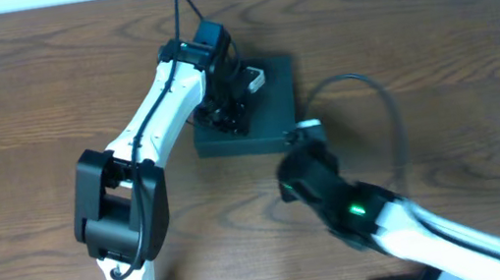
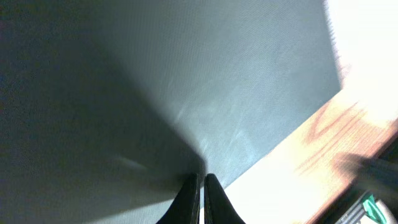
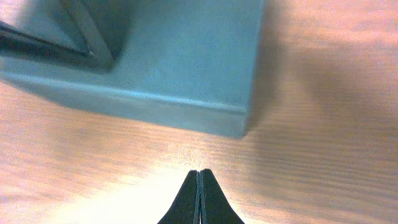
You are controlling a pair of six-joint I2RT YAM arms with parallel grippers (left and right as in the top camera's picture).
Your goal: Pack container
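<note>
Matte dark teal, roughly square, shallow cardboard container (image 1: 277,106) lying flat on the brown wooden tabletop (image 1: 430,14), just above the middle of the overhead frame. Top face showing as one plain dark panel, apparently closed; no contents visible anywhere. Over the left half of that panel, the left claw (image 1: 227,116), fingers pressed together with nothing between them. In the left wrist view, its tip at or just above the dark surface, contact impossible to confirm. Down at the lower-right corner of the container in the overhead frame, the right claw (image 1: 301,135), likewise pinched together and empty. In the right wrist view, its tip over bare wood, just short of the near side wall and apart from it.

Judged light, and likely to slide on the smooth wood under any sideways push, so worth steadying with one claw while working with the other. Board probably stiff along walls and corners, springier across the broad lid, easily dented or creased by a hard pinch. Matte finish likely to give fair friction. Best hold probably the free lip of the flap lid, pinched thinly, or a side wall near a corner for shifting the whole container. Hinge side not clear from these views. No grip possible before parting the fingers of either claw.
</note>
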